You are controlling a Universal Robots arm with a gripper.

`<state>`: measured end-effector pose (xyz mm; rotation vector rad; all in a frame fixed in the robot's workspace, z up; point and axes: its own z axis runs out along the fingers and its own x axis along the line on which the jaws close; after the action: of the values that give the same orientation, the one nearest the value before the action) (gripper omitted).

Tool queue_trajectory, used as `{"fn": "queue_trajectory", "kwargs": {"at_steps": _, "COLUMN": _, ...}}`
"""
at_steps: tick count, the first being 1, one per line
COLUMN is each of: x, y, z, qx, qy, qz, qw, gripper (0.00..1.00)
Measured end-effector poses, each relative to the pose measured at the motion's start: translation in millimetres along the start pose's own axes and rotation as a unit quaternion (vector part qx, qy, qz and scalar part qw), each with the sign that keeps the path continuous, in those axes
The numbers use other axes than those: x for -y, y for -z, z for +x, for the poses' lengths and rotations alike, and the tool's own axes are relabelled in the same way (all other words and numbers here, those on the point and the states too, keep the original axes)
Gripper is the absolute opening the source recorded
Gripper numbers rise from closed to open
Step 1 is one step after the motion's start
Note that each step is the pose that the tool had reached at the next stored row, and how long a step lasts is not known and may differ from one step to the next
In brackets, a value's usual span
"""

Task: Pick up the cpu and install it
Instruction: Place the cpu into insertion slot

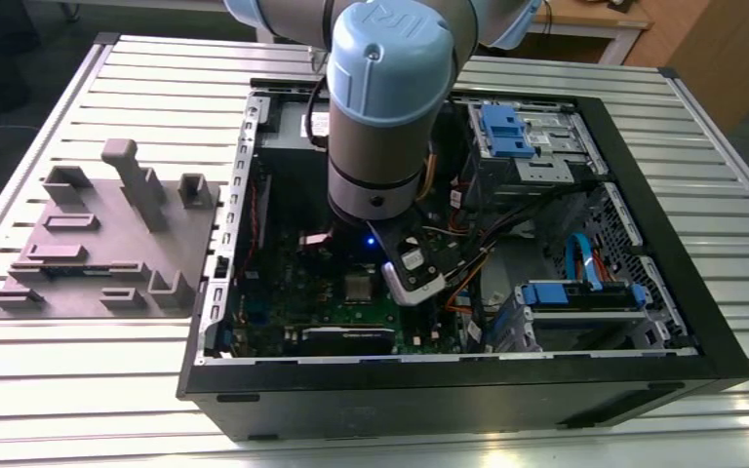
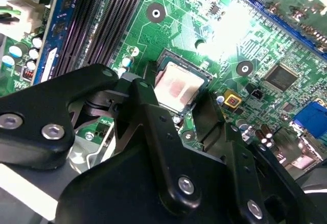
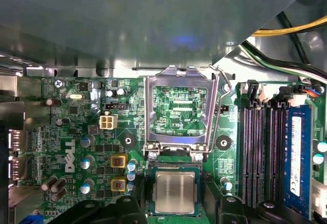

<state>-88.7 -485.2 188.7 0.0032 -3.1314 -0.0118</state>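
Jaws apart, one finger on either side of the cpu (image 2: pixel 176 87) in the second wrist view; whether they touch it I cannot tell; the cpu lies flat in its socket on the motherboard (image 2: pixel 255 45), metal lid up; just beyond it, the retention frame (image 3: pixel 179 109) stands open; memory slots (image 3: pixel 260 147) run alongside; farther out, the computer case (image 1: pixel 479 400) sits on the slatted bench (image 1: pixel 89 390). I judge the chip light, stiff, thin and slick-topped, with a fragile underside; I would hold it by two opposite edges, kept level, with gentle force.
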Motion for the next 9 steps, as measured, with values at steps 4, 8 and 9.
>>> {"fn": "queue_trajectory", "kwargs": {"at_steps": 4, "x": 0.1, "y": 8.7, "z": 0.2, "qx": -0.0006, "qy": 0.000, "qz": 0.0005, "qw": 1.00000, "gripper": 0.48}}
{"fn": "queue_trajectory", "kwargs": {"at_steps": 8, "x": 0.0, "y": 17.3, "z": 0.3, "qx": -0.0010, "qy": 0.000, "qz": 0.0005, "qw": 1.00000, "gripper": 0.30}}
{"fn": "queue_trajectory", "kwargs": {"at_steps": 9, "x": 0.0, "y": 18.7, "z": 0.3, "qx": -0.0011, "qy": 0.000, "qz": 0.0005, "qw": 1.00000, "gripper": 0.25}}
